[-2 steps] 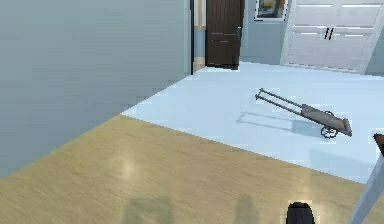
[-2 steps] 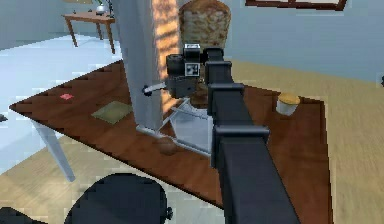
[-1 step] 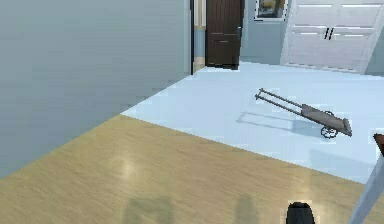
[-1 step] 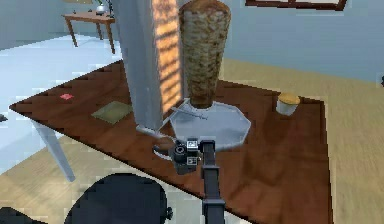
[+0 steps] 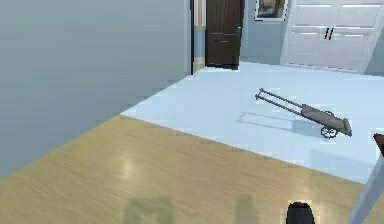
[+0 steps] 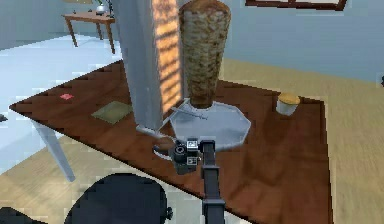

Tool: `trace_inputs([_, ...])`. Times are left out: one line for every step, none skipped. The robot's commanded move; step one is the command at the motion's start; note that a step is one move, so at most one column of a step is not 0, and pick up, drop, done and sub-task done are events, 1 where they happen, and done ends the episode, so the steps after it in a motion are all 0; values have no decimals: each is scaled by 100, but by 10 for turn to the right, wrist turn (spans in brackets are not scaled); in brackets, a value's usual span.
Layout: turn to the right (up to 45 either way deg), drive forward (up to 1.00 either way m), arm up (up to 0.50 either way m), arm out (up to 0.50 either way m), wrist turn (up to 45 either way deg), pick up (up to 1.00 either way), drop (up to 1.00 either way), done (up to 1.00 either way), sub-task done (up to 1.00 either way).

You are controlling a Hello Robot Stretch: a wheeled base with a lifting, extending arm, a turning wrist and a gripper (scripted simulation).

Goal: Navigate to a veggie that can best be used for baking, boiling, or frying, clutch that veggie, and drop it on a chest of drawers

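Note:
In the arm side view my arm (image 6: 213,190) rises over a dark wooden table (image 6: 290,160). My gripper (image 6: 164,149) sits left of the two white marker squares (image 6: 190,153), low over the tabletop beside the round grey tray (image 6: 235,128) of a tall rotisserie with a brown meat cone (image 6: 204,50). A small brownish blob lies at the gripper's end, so I cannot tell whether it holds anything. A white cup-like container with an orange-tan top rests near the table's far right edge.
A flat olive pad (image 6: 112,112) and a small red item (image 6: 66,97) lie on the table's left. A dark round seat (image 6: 120,200) stands below. Ahead: grey wall (image 5: 80,70), dark door (image 5: 222,35), white double doors (image 5: 330,35), and a hand truck (image 5: 305,110) lying on pale floor.

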Motion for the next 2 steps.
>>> trace_inputs([0,0,10,0,0,0,0,0,0])
trace_inputs([0,0,18,0,0,0,0,0,0])
